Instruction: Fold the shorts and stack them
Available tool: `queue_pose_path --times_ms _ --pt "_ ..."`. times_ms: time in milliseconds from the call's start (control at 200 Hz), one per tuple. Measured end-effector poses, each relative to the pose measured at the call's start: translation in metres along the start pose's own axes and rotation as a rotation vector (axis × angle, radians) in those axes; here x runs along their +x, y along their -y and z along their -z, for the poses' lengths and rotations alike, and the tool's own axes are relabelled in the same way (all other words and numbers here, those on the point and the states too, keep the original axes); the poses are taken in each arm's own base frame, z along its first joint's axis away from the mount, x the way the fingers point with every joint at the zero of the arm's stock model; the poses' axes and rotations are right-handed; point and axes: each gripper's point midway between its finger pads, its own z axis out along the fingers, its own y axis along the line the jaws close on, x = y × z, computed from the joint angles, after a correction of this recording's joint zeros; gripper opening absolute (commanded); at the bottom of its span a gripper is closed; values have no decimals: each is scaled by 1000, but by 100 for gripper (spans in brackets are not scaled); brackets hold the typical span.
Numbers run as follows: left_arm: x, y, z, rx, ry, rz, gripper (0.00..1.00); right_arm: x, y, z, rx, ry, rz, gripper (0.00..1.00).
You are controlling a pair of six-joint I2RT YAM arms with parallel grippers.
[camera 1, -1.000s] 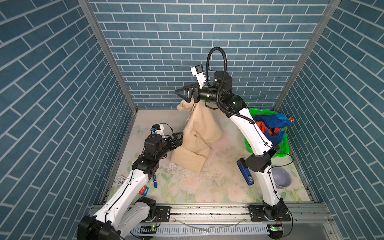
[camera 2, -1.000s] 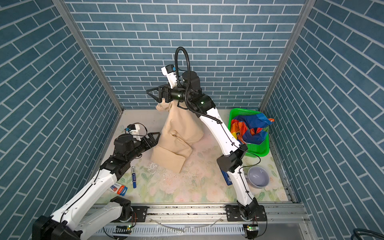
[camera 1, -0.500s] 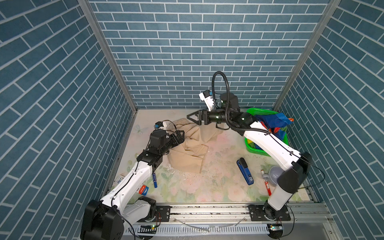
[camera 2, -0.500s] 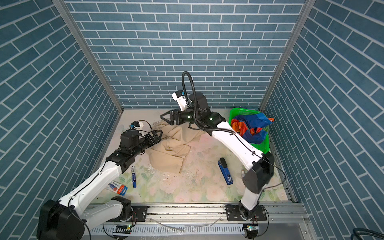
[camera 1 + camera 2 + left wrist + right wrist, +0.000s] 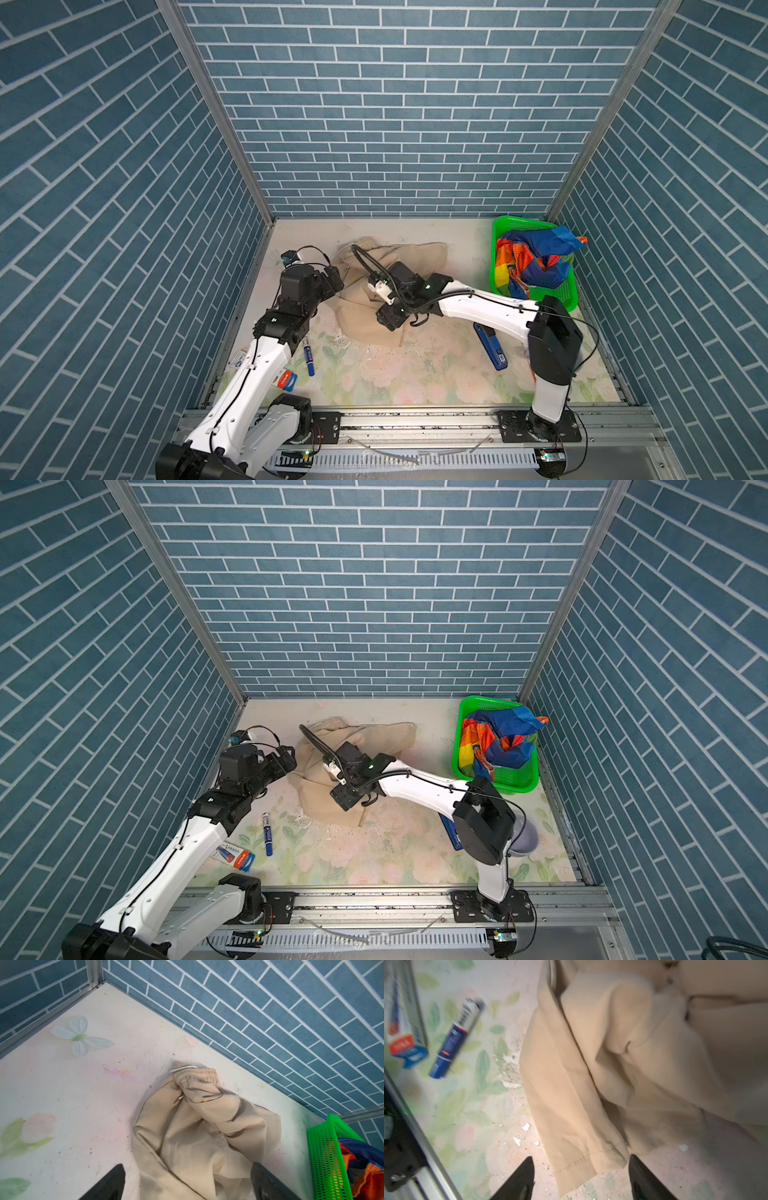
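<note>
The beige shorts (image 5: 419, 257) (image 5: 386, 737) lie crumpled on the table, toward the back and left of the middle. Their elastic waistband and white drawstring (image 5: 195, 1076) point at the back wall. My left gripper (image 5: 334, 278) (image 5: 187, 1188) is open at the heap's left edge, with the cloth below and ahead of its spread fingers. My right gripper (image 5: 388, 320) (image 5: 581, 1178) is open low over the near hem (image 5: 583, 1159) of a leg, one finger on each side of it. The rainbow-striped shorts (image 5: 536, 262) (image 5: 503, 742) sit bunched in the green basket.
The green basket (image 5: 515, 224) (image 5: 484, 700) stands at the back right corner. A blue marker (image 5: 307, 357) (image 5: 456, 1036) and a red and blue box (image 5: 286, 380) lie at the front left. A blue tool (image 5: 490, 347) and a grey bowl (image 5: 525, 839) lie under the right arm.
The beige shorts hung high from my right gripper by the back wall; they have dropped into a heap. My right arm swung down to the near hem. My left gripper moved away to the left.
</note>
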Motion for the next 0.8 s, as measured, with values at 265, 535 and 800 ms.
queue_pose_path --times_ms 265,535,800 --pt "8 -39 -3 -101 -33 64 93 -17 2 -27 4 -3 116 72" --pt "32 -68 -15 -154 -128 133 92 -24 3 -63 -1 -28 167 44" --pt "39 -67 -23 -128 -170 162 91 -16 4 -68 -3 -62 164 0"
